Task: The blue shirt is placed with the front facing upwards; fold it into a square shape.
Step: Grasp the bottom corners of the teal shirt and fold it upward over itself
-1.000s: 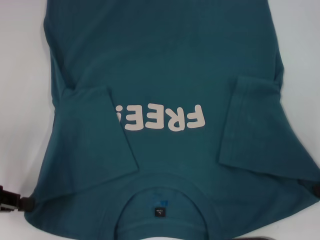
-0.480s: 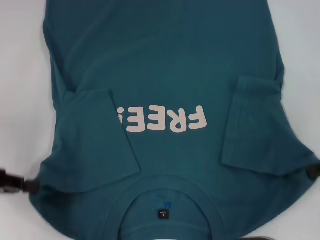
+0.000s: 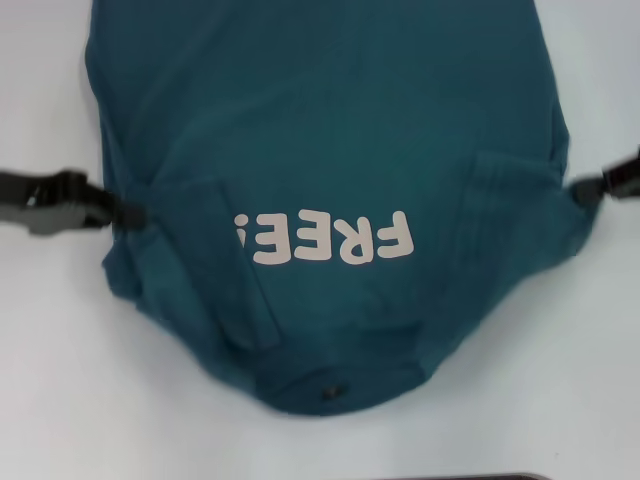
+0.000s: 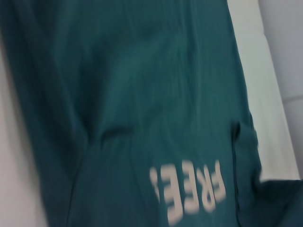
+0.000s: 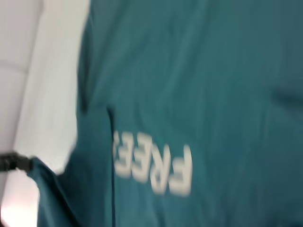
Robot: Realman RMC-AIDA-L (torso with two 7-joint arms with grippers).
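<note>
Gripping the blue shirt (image 3: 330, 130) at its two side edges in the head view, the left gripper (image 3: 125, 212) and right gripper (image 3: 585, 190) pinch cloth; the shirt stretches between them on the white table (image 3: 60, 400), collar end drawn up. From the left wrist, the shirt (image 4: 132, 94) fills the frame. From the right wrist, the shirt (image 5: 213, 71) spreads wide, and the far left gripper (image 5: 26, 163) holds its edge.

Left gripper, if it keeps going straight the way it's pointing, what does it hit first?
The left gripper points toward the middle of the table and already pinches the blue shirt at its edge. Going on, it would probably push into the folded-in sleeve first; depth is unclear.
</note>
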